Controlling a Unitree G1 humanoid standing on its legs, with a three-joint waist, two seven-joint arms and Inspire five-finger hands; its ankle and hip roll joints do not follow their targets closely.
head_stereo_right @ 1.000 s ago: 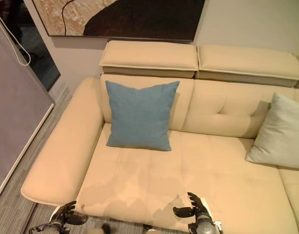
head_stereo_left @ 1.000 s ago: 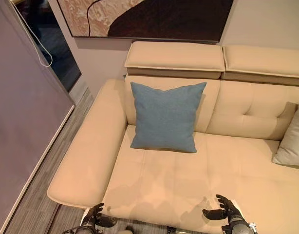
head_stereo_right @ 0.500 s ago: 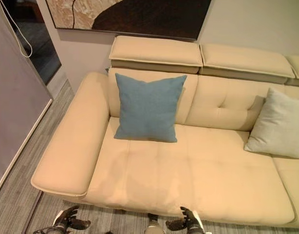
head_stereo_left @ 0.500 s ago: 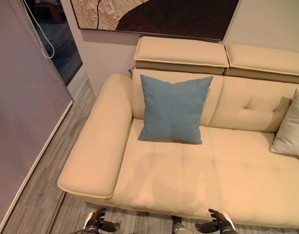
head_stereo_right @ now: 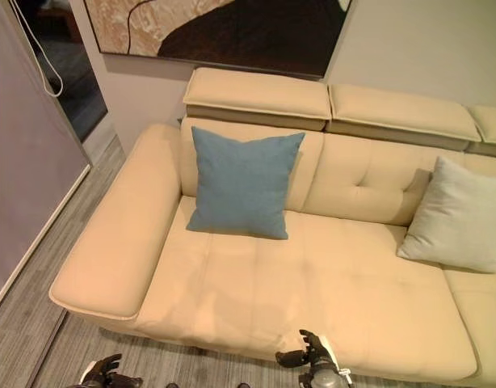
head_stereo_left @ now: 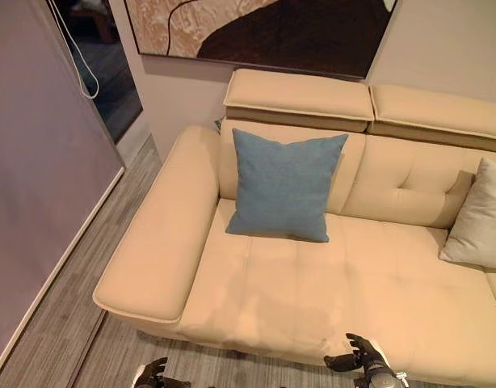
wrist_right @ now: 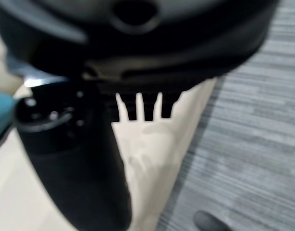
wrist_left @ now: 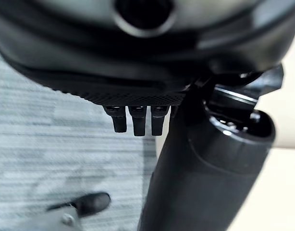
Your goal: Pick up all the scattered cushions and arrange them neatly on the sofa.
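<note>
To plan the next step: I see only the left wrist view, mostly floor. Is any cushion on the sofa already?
Observer: Yes, a blue cushion stands against the sofa backrest, beside the left armrest.
Operator: Is there another one?
Observer: A pale grey cushion leans on the backrest farther right.
Operator: Does the right hand hold something?
Observer: No, the right hand is open and empty, near the seat's front edge.

Warm indoor light, soft shadows — wrist views blurred
</note>
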